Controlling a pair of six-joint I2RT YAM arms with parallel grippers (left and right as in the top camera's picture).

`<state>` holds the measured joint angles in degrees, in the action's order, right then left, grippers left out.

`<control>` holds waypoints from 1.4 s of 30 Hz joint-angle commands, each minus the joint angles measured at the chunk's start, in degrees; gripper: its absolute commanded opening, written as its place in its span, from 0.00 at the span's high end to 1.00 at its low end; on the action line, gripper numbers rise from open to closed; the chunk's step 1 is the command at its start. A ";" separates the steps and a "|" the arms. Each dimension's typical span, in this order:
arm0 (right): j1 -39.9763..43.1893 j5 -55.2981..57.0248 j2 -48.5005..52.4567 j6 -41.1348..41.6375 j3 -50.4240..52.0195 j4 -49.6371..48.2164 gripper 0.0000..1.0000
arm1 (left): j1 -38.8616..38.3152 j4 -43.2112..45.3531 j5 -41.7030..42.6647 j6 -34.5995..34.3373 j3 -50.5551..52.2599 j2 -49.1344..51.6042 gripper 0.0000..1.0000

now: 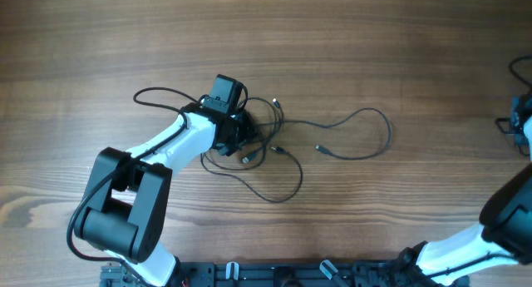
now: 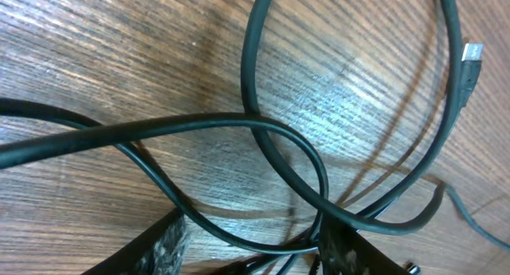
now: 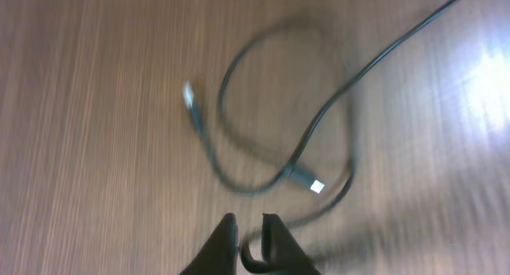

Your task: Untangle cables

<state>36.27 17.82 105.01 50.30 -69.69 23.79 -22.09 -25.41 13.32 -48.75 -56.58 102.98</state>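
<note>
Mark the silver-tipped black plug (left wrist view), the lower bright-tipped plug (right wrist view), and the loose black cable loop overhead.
Silver-tipped black plug (image 2: 472,53): left wrist view, metal tip.
Lower bright-tipped plug (image 3: 316,186): right wrist view, tip.
Loose black cable loop (image 1: 389,133): overhead view, outer bend.

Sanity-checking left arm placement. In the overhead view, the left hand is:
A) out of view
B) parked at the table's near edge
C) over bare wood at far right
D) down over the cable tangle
D: the left hand sits on the cables bunched left of centre, and its wrist view shows their loops right below it.
</note>
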 commanded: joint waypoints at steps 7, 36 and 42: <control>-0.57 -21.99 4.04 -8.81 -0.31 -0.59 0.00 | -2.08 0.92 -1.25 -2.69 1.51 2.05 0.41; -3.21 8.41 -8.24 -2.80 17.90 3.67 0.54 | -13.07 2.91 -3.85 -2.67 1.51 2.05 0.28; -3.21 2.56 -8.04 -2.75 17.90 -1.07 0.96 | -13.55 2.93 -3.85 -2.69 1.51 2.05 0.29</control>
<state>33.08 22.83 96.44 48.40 -51.77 24.05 -35.05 -21.58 10.26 -51.35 -56.64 103.07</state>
